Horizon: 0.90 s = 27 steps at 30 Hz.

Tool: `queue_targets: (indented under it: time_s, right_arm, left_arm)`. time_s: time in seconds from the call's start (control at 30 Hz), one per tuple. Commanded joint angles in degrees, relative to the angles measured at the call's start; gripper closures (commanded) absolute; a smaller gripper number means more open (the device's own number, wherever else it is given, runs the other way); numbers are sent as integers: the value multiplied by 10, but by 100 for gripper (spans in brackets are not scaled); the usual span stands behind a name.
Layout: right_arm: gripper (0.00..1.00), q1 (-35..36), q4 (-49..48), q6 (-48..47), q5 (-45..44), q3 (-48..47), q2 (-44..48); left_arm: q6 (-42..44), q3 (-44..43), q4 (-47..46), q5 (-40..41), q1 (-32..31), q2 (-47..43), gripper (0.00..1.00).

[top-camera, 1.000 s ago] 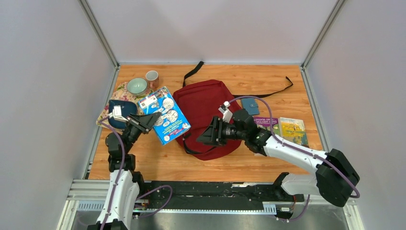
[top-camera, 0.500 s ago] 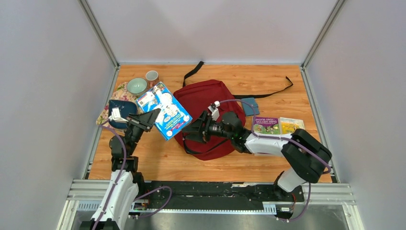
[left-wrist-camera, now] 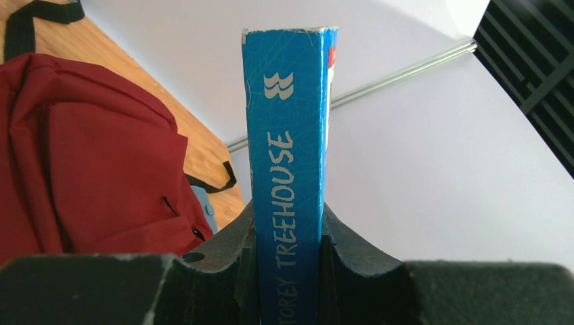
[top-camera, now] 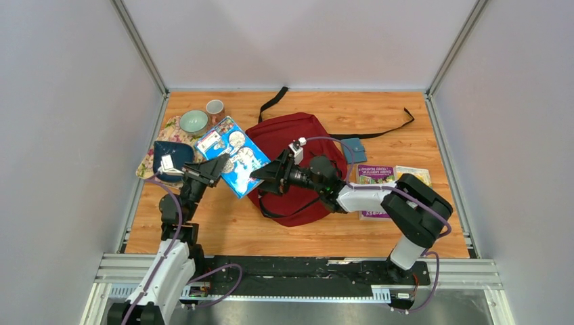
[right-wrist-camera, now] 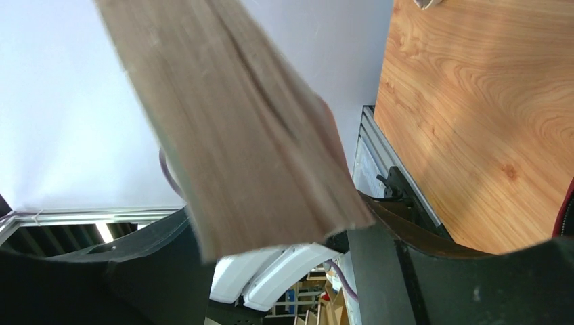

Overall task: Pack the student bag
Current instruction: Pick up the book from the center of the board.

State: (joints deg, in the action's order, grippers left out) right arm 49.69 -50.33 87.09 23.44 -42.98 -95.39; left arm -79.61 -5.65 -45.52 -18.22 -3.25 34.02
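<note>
Right tool point(top-camera: 266, 177) has swung left across the student bag point(top-camera: 288, 139) and now straddles the page edge of the blue book point(top-camera: 230, 152). Can't tell if it's clamped yet. Left tool point(top-camera: 206, 169) pinches the book by its spine, clear of the worktop point(top-camera: 379, 108). Bag lies flat mid-worktop, under the right arm. Likely a handover before insertion.

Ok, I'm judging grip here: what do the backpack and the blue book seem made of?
The student bag looks like soft matte woven fabric: it creases and slumps, with stitched seams. The blue book looks like a paperback, probably a card cover with a slight sheen, its spine corners scuffed white.
</note>
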Motion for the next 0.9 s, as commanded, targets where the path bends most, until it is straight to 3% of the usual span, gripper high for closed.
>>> queue_targets:
  time_s: [0.0, 0.2, 0.5, 0.7, 0.8, 0.87]
  right_arm:
    - [33, 1, -65, 13, -14, -32, -22]
    - [34, 1, -82, 12, -30, -30, -27]
    - [32, 8, -16, -3, -44, 1, 6]
    - [33, 8, -88, 20, -23, -22, -27]
    - [36, 9, -122, 26, -15, -40, -39]
    - [46, 9, -136, 24, -16, -42, -38]
  left_arm:
    - [-26, 3, -90, 3, -24, 8, 100]
    - [-48, 27, -131, 21, -35, 11, 100]
    - [-41, 34, -156, 49, -36, 7, 100]
    - [-61, 27, -188, 25, -36, 37, 100]
    - [-59, 24, -188, 6, -40, 42, 100]
    - [-59, 29, -186, 1, -41, 38, 100]
